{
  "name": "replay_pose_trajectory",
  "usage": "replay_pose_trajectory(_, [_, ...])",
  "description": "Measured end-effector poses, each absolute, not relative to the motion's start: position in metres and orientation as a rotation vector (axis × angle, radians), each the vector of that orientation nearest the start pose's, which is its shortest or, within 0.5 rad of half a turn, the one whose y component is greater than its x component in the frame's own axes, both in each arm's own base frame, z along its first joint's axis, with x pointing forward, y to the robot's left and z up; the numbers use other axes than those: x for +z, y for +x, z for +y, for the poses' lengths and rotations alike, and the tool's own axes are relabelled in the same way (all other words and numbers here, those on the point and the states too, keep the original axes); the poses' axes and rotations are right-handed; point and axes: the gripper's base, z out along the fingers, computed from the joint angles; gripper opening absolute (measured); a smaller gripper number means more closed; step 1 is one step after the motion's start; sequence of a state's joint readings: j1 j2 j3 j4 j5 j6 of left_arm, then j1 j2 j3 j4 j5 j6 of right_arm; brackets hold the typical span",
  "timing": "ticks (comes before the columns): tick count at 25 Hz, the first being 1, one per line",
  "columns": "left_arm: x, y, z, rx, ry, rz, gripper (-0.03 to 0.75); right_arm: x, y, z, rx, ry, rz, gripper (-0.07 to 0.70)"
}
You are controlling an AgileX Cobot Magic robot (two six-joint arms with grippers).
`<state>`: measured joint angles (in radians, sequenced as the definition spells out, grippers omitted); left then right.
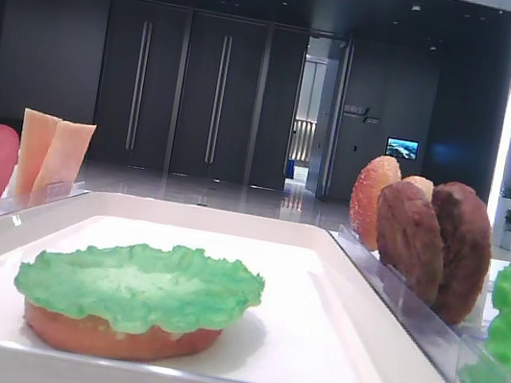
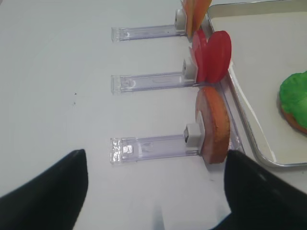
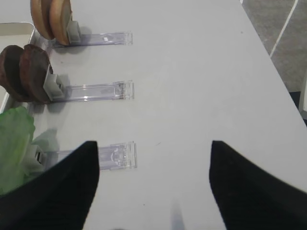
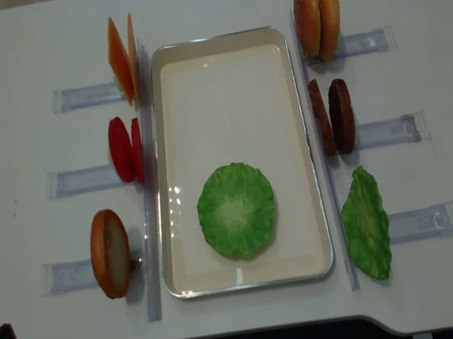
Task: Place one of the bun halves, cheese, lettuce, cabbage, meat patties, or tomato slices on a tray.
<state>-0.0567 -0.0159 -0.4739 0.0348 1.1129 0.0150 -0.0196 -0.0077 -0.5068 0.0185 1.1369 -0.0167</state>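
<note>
On the white tray [image 4: 167,169] a ruffled green lettuce [image 4: 236,210] leaf lies on a bun half [image 1: 116,335]. Left of the tray stand cheese [image 4: 122,58], tomato slices [image 4: 127,150] and a bun half [image 4: 110,253]. To its right stand two bun halves [image 4: 316,13], meat patties [image 4: 333,116] and the bushy cabbage [image 4: 365,222]. My left gripper [image 2: 156,191] hangs open over bare table near the bun half [image 2: 213,124], holding nothing. My right gripper [image 3: 153,182] is open and empty, with the cabbage [image 3: 14,143] off to its left.
Clear plastic holders [image 4: 403,225] lie flat on both sides of the tray, each running outward from its food. The white table's front edge [image 4: 250,335] is near. The right table edge [image 3: 273,62] shows in the right wrist view.
</note>
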Motion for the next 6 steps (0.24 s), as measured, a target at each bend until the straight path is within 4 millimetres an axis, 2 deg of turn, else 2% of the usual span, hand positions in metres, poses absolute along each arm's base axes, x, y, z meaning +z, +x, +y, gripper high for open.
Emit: replay_pose_trajectory(6, [0.2658, -0.0065, 0.0032, 0.017, 0.073, 2.105, 0.692, 0.2730, -0.0102, 0.0017, 0.001, 0.001, 2.106, 0.467])
